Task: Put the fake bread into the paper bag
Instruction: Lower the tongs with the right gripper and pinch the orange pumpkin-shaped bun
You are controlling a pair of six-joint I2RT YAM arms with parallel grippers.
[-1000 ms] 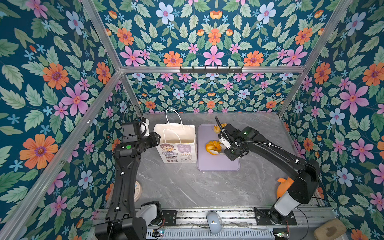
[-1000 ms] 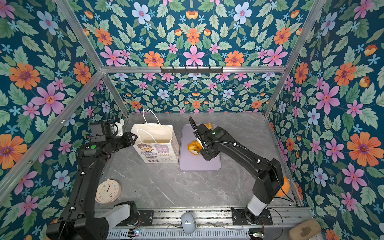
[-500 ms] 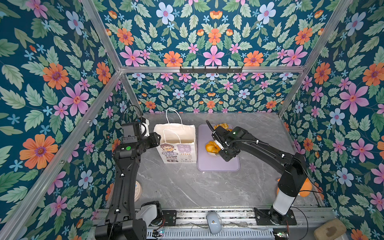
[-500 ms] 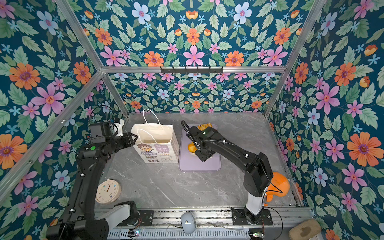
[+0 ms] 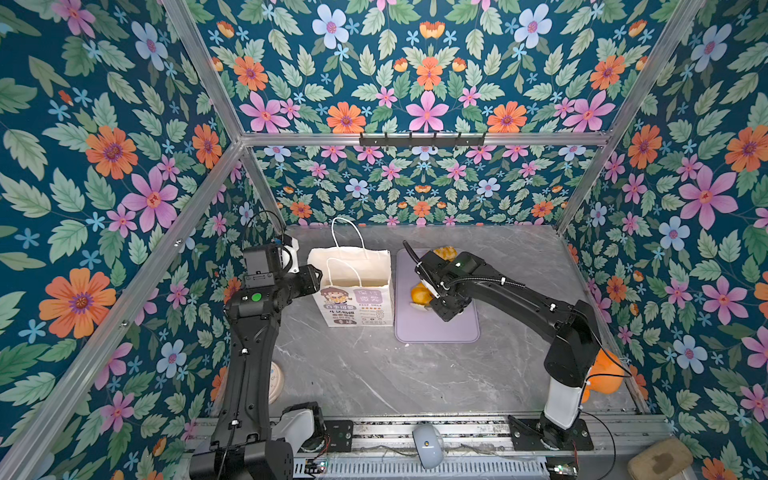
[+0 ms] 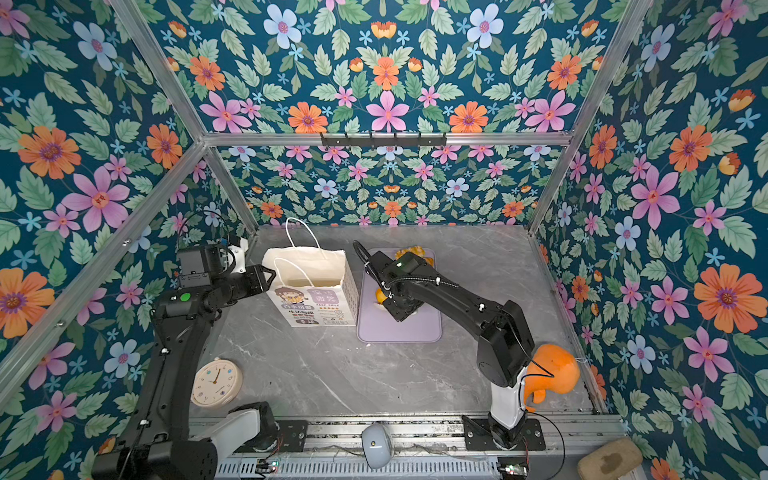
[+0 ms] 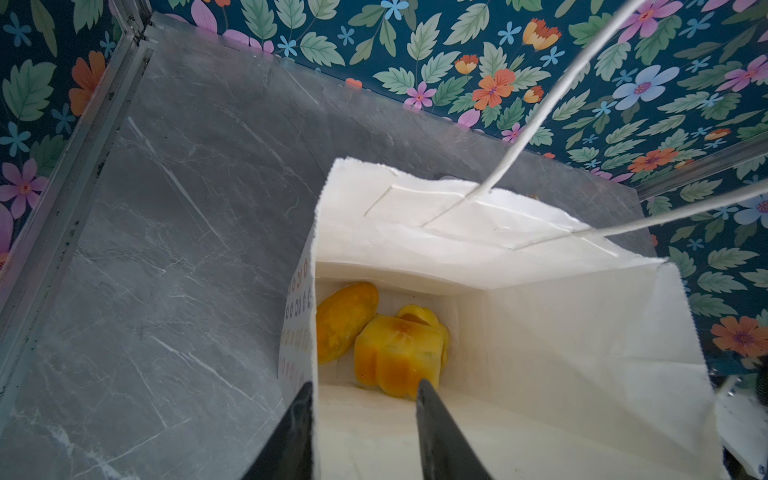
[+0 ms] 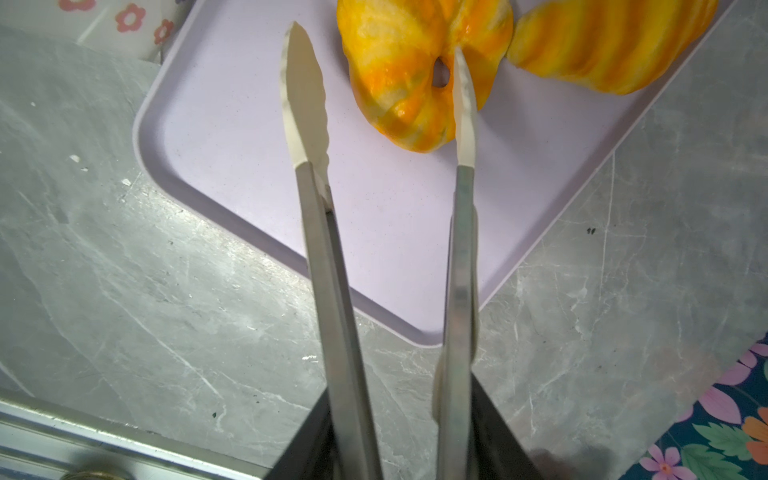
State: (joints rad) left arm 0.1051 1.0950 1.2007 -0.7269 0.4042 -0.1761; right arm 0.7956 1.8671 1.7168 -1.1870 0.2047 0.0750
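The white paper bag (image 5: 353, 286) (image 6: 311, 291) stands upright left of the lilac tray (image 5: 436, 328). My left gripper (image 7: 365, 386) (image 5: 313, 276) is open at the bag's left side, one finger outside the printed wall and one inside. At least three fake breads lie in the bag: an oval roll (image 7: 345, 320), a block loaf (image 7: 399, 353) and another partly hidden by the loaf. My right gripper (image 8: 399, 436) (image 5: 436, 291) is shut on metal tongs (image 8: 316, 249). The tong tips stand apart: one over a curled bread (image 8: 415, 75) (image 5: 419, 293) on the tray, one beside it. Another bread (image 8: 615, 41) (image 5: 445, 252) lies further along.
A round clock (image 6: 216, 382) lies by the left arm's base. An orange plush lump (image 6: 552, 370) sits behind the right arm's base. A white domed object (image 6: 376, 444) and a brown block (image 6: 606, 461) rest at the front rail. Floral walls close three sides.
My right arm has carried the tongs a little left and nearer, over the bread beside the bag. The left arm and the bag have stayed put.
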